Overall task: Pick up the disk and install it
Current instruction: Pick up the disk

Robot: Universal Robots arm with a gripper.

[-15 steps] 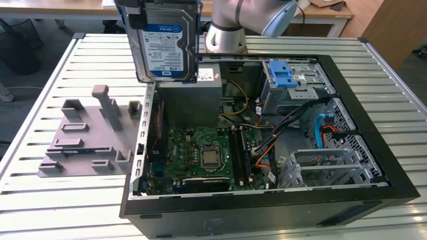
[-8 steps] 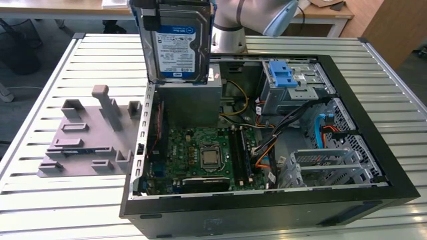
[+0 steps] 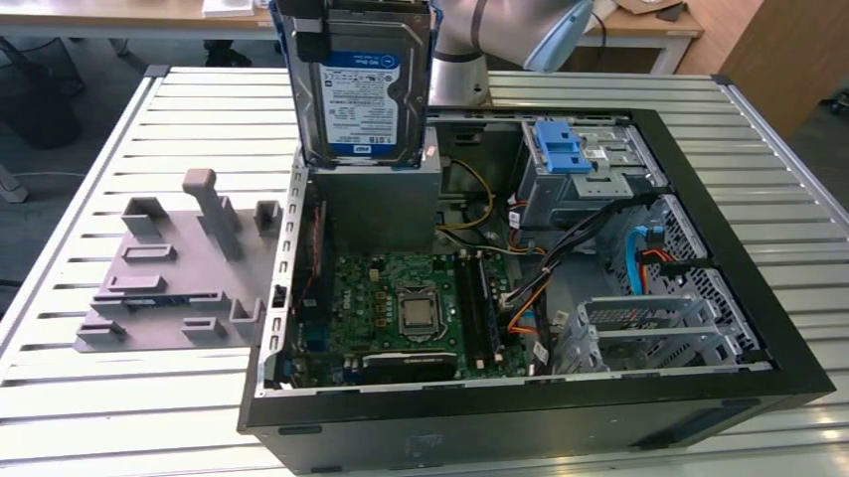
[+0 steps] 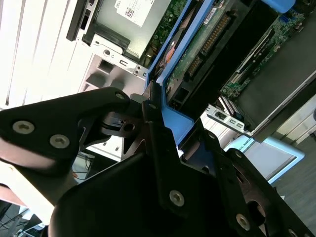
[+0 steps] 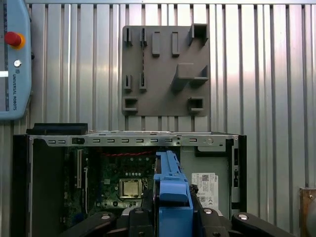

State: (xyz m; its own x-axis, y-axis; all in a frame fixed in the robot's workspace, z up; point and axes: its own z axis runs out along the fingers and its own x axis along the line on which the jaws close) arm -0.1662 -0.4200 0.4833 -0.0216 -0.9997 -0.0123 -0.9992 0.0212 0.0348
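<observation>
Hard disk [image 3: 361,84] is held upright at upper centre of the exterior view, above the open computer case [image 3: 738,298]. Claw [image 4: 170,126] is clamped on its blue bracket [image 5: 171,180]. Judged rigid, dense and shock-sensitive. The bracket edges are judged the best hold, with the circuit side avoided.

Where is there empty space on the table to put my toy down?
Bare table shows around the grey holder on the exterior view's left, and beside the case on its right. Inside the case is crowded: boards, cables, the disk hanging above.
</observation>
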